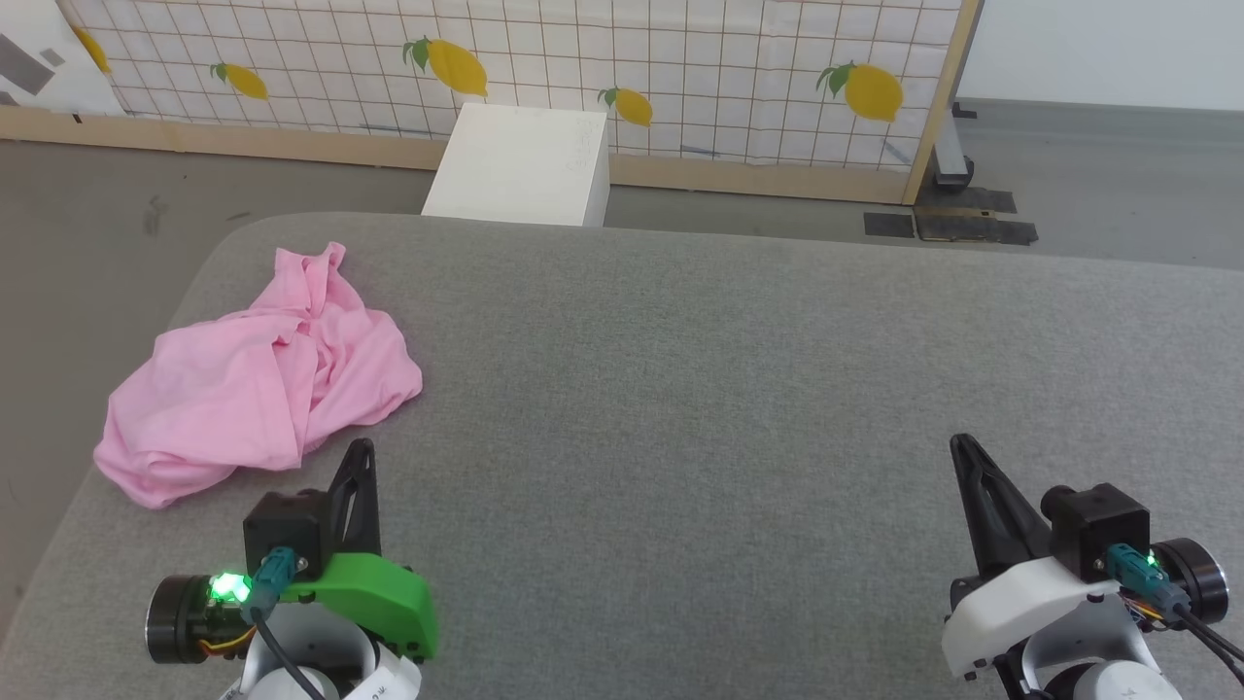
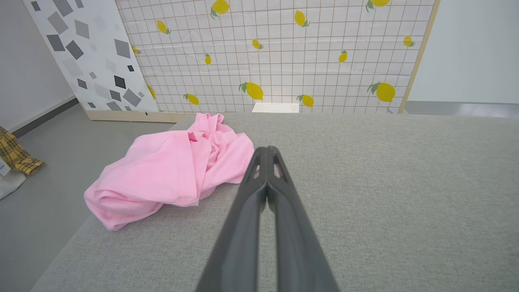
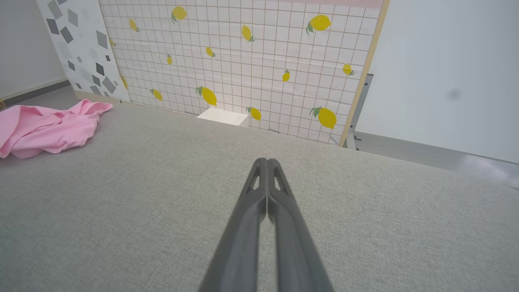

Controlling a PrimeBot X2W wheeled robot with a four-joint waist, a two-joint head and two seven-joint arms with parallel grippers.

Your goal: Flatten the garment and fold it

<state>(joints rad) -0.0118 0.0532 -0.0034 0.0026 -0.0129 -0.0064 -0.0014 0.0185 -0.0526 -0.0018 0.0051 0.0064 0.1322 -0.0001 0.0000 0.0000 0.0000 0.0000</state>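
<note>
Fingers pressed together and holding nothing, the left gripper [image 1: 362,452] and right gripper [image 1: 962,447] sit over the grey fabric table's [image 1: 700,369] near edge, while the crumpled pink garment [image 1: 258,379] lies by its left edge, just beyond the left gripper.

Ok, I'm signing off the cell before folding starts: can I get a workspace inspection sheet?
Surface: grey padded tabletop, flat.
Job's things: garment crumpled in a heap by the left edge.
Clutter: nothing seen.
Grippers: left gripper and right gripper, jaws shut, empty, apart from the garment.
Cables: a teal-plugged cable at each wrist.
Surroundings: lemon-print panel and white box behind; plaid cloth on the floor.
</note>
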